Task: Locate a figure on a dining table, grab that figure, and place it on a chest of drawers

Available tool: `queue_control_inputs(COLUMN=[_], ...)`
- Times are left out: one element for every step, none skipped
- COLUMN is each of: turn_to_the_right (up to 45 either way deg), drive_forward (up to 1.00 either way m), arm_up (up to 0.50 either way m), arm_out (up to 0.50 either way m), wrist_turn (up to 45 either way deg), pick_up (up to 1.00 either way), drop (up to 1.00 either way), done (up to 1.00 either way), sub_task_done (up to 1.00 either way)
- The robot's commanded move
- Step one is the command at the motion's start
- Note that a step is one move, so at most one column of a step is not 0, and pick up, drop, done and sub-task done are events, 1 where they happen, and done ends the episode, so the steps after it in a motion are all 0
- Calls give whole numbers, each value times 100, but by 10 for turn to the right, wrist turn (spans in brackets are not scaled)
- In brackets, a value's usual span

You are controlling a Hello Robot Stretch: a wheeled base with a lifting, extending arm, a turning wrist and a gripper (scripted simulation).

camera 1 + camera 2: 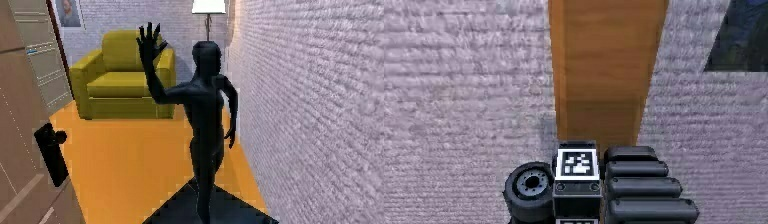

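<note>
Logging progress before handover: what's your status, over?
Gripper low in arm side view, cannot tell if it holds anything. Dark figure upright on dark surface, close ahead. Wooden panel out on arm's side.

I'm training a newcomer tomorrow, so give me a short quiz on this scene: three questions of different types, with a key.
1. True or false: the black human-shaped statue raises one hand.
2. What stands to the right of the yellow upholstered armchair in the forward view? A) white-shaded floor lamp B) bookshelf C) fridge
3. Fill in: the smooth floor is coloured ___.

Key: 1 true; 2 A; 3 orange.
</note>
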Motion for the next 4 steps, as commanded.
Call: queue_control_inputs(turn_to_the_right=[-330, 0, 450, 60], drive_forward=[0, 25, 0, 0], arm_up=[0, 0, 0, 0], arm_out=[0, 0, 0, 0], wrist_turn=[0, 0, 0, 0], pick_up=[0, 0, 0, 0], drop=[0, 0, 0, 0], done=[0, 0, 0, 0], sub_task_done=[0, 0, 0, 0])
